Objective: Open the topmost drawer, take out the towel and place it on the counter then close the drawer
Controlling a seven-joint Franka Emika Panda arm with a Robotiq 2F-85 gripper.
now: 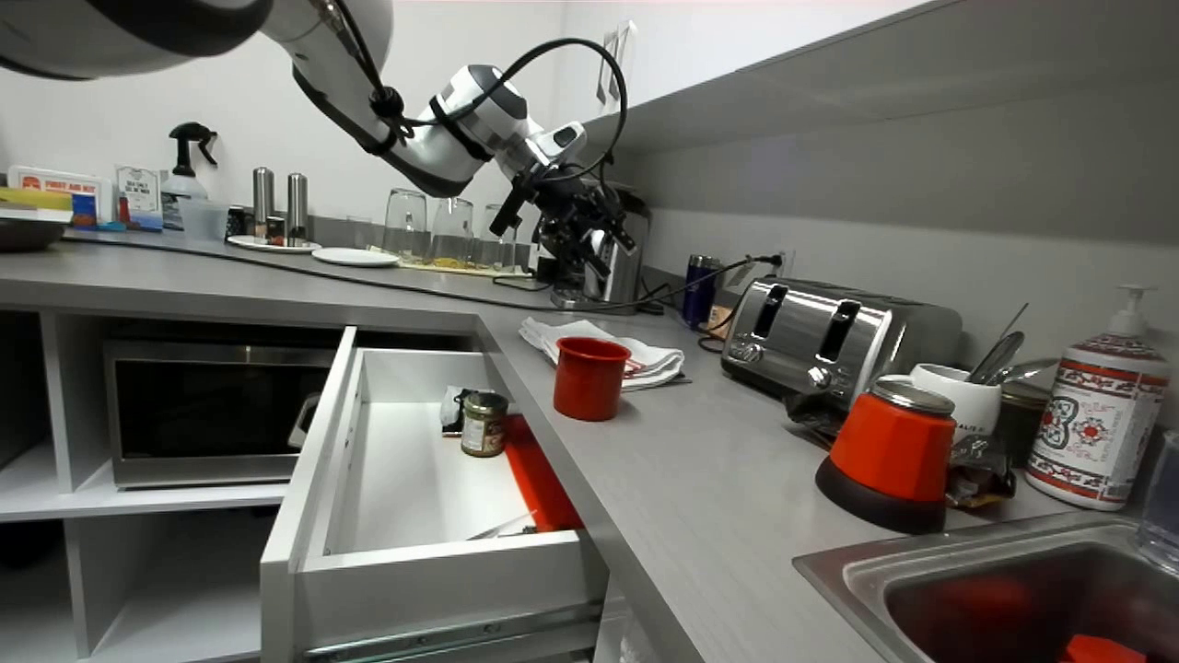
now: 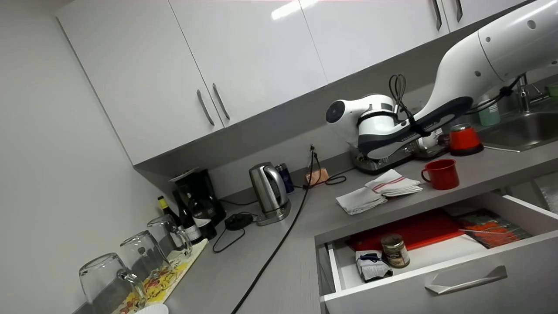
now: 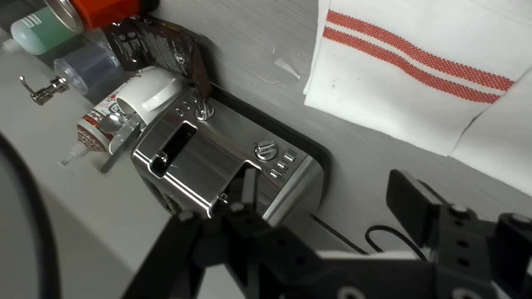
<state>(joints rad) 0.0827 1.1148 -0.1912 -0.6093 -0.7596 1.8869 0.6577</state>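
Note:
The topmost drawer (image 1: 433,589) is pulled open. Its front with a silver handle shows in an exterior view (image 2: 383,303). The towel (image 1: 668,364), white with red stripes, lies folded on the grey counter (image 1: 645,497). It shows in an exterior view (image 2: 392,185) as two folded parts side by side; I cannot tell if they are one cloth. It also fills the upper right of the wrist view (image 3: 395,74). My gripper (image 3: 322,182) is open and empty, raised above the counter near the toaster, apart from the towel. In an exterior view the gripper (image 1: 615,256) shows small; the arm hides it in the other.
A red cup (image 1: 589,379) stands on the counter by the towel, near the drawer. A steel toaster (image 3: 232,145), a kettle (image 2: 268,192) and a black cable (image 2: 279,246) are nearby. The drawer holds a jar (image 2: 395,250), a packet (image 2: 372,265) and a red board (image 2: 414,233).

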